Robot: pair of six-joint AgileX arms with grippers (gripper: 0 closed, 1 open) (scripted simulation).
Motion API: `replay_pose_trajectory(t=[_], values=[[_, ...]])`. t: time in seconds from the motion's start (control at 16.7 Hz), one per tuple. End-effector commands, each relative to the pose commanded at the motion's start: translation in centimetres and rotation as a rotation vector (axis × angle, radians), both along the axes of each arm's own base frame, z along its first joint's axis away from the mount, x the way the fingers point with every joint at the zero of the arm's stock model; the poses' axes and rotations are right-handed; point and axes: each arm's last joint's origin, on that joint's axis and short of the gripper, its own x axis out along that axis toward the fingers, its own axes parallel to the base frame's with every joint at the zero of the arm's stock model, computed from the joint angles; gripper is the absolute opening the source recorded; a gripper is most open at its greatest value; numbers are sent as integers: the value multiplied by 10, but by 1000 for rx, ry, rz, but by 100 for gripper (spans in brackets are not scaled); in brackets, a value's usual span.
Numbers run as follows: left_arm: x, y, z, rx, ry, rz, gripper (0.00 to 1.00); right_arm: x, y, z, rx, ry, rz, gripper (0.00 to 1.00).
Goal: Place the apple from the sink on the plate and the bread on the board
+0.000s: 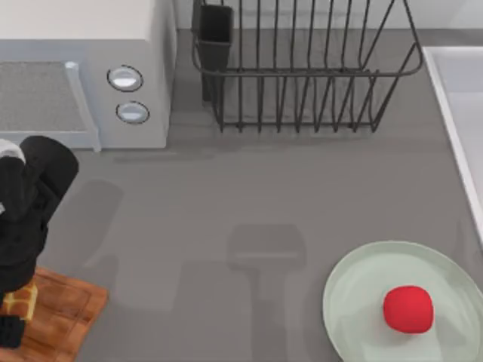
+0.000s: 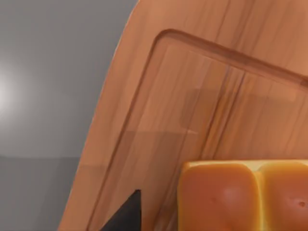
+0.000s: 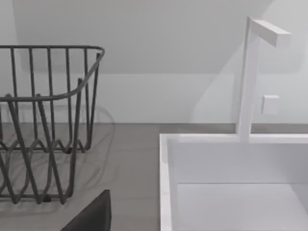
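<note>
From above, the apple (image 1: 408, 308) lay on the pale green plate (image 1: 355, 290) at the table's lower right, a little right of the plate's middle, and the white rim of the sink (image 1: 453, 121) ran along the right edge. A microwave (image 1: 83, 72) stood at the upper left and a dark wire dish rack (image 1: 302, 68) at the upper middle, both on the grey table (image 1: 249, 196). The left arm hung over the lower left corner, its black body covering much of the board (image 1: 64, 309); the left gripper (image 1: 16, 317) was low over that board, and a sliver of the bread (image 1: 23, 300) showed right at it, on or just above the wood; from this height I could not tell how far its fingers were spread or whether they gripped the loaf. In the left wrist view the board's grooved surface (image 2: 192, 106) spread out close below, the bread (image 2: 245, 197) sat near the camera with its glossy segmented top showing, and one dark fingertip (image 2: 127, 216) lay just beside the loaf with a strip of wood between them. In the right wrist view the sink's basin (image 3: 231, 183) and its white faucet (image 3: 250, 72) were ahead, the dish rack (image 3: 43, 120) stood off beside the sink, and a dark fingertip (image 3: 94, 216) of the right gripper poked in at the frame's edge, well apart from both; its opening could not be judged.
</note>
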Motion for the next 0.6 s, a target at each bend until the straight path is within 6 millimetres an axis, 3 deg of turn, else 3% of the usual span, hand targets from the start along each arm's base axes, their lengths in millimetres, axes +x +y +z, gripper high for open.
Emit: replay_pose_trajectory(t=[0.6], values=[[0, 0, 3, -3, -16, -8, 100, 0, 0, 0, 0, 0, 0, 100]])
